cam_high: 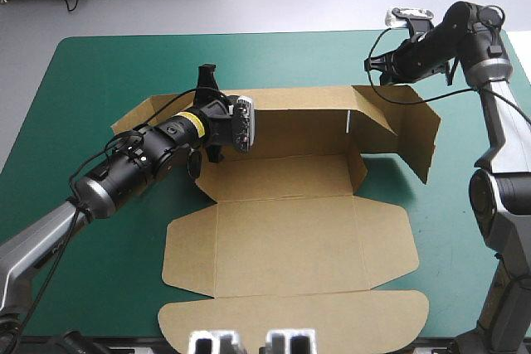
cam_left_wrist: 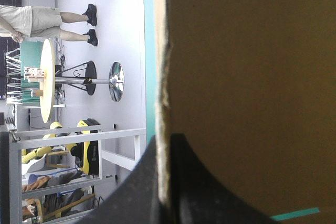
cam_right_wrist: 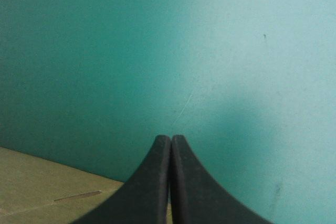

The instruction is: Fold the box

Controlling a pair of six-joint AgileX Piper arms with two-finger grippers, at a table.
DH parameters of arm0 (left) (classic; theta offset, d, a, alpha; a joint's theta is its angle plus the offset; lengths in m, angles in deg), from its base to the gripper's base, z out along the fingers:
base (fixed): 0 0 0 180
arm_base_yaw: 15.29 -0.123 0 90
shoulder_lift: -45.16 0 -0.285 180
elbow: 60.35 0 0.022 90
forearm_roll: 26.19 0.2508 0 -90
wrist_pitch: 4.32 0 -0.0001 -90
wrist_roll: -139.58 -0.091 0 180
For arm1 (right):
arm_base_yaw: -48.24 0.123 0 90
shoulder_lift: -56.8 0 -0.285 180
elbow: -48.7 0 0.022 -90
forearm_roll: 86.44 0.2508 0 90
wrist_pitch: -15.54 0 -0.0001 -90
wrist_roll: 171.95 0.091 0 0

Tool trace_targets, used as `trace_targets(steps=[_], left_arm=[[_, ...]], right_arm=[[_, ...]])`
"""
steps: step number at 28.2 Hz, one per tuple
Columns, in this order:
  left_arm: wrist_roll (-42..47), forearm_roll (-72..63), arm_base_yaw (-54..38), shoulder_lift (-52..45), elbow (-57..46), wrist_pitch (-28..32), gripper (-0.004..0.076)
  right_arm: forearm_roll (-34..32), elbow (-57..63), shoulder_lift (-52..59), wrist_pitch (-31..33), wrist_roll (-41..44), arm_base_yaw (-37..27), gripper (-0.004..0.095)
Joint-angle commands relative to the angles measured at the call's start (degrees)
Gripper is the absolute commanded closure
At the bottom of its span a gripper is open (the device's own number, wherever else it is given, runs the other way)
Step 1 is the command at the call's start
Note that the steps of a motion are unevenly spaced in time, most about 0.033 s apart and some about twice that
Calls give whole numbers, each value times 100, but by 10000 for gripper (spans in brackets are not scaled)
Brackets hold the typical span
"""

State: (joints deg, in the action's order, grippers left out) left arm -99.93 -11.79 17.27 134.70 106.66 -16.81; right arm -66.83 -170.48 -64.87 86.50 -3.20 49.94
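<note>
My left claw (cam_left_wrist: 165, 141) is clamped on the back wall's edge of the brown cut-cardboard box (cam_high: 282, 246), which lies mid-table on the teal-green cover (cam_high: 99, 64), its lid panel flat on its near side. My right claw (cam_right_wrist: 170, 140), pressed together and empty, hovers just beyond the box's far right corner. I'd swing that wall upright slowly along its crease, gripping near the edge so the board doesn't buckle.

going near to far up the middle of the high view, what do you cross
rounded front flap → flat lid panel → tray floor → back panel, all one brown box → bare teal-green cover
</note>
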Motion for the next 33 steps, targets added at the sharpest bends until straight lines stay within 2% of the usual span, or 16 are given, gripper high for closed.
trace_targets(steps=[1, 4, 10, 14, 20, 25, 30, 31, 32, 33], left_arm=[[78, 17, 13, -239, 146, 379, 734], [137, 17, 13, -239, 146, 355, 734], [181, 85, 13, -239, 146, 306, 734], [188, 85, 13, -239, 146, 293, 734], [309, 85, 13, -239, 146, 66, 734], [309, 108, 13, -239, 146, -34, 734], [309, 108, 13, -239, 146, -89, 734], [309, 120, 13, -239, 146, -154, 734], [309, 120, 13, -239, 146, -197, 734], [309, 120, 13, -239, 146, -273, 734]], right_arm=[[392, 269, 456, 61, -183, -34, 928], [694, 766, 675, 61, -314, -34, 928], [771, 1659, 1339, 61, -581, -34, 928], [1399, 2186, 1723, 29, -1130, -34, 928], [1724, 3412, 2261, -872, -1780, -34, 928], [2595, 4851, 2992, -2138, -3229, -34, 927], [4057, 6280, 3641, -3234, -5218, -34, 927], [4643, 6765, 3853, -3564, -6070, -34, 926], [4893, 6951, 3938, -3659, -6437, -34, 926], [5533, 7407, 4152, -3712, -7475, -34, 926]])
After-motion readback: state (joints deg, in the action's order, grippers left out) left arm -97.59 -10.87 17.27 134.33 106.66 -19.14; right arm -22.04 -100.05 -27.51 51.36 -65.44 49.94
